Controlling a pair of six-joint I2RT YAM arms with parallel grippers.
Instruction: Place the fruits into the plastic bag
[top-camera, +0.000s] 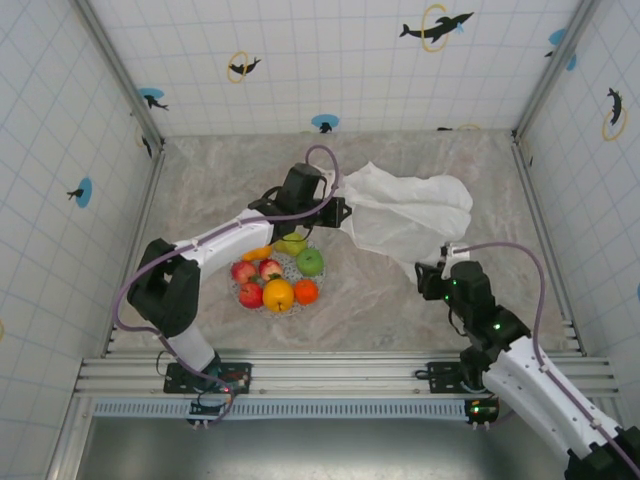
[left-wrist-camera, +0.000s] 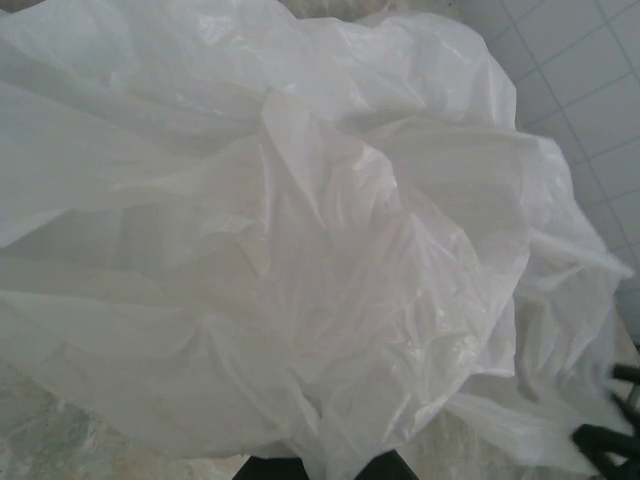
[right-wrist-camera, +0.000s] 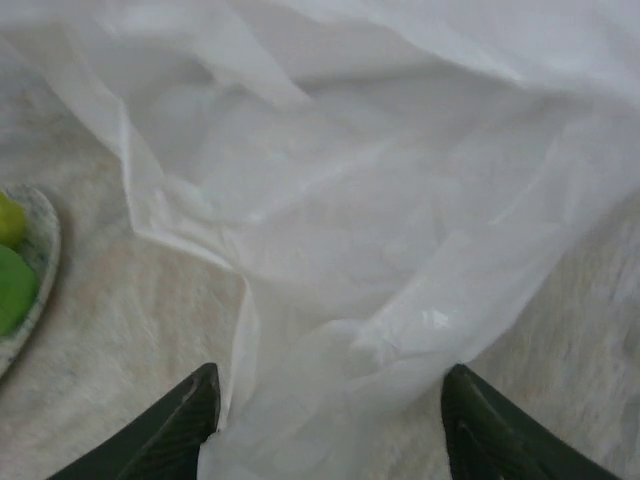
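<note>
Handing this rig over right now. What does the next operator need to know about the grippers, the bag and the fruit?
Left gripper: at the left edge of the plastic bag, with plastic bunched against it. It is clamped shut.
Right gripper: open at the bag's near right corner, with plastic lying between its fingers, ungripped.
Fruits: heaped on the speckled plate, just left of the bag.
Done: no fruit can be seen in the bag.
Left: get the bag mouth open, then move every fruit in.
</note>
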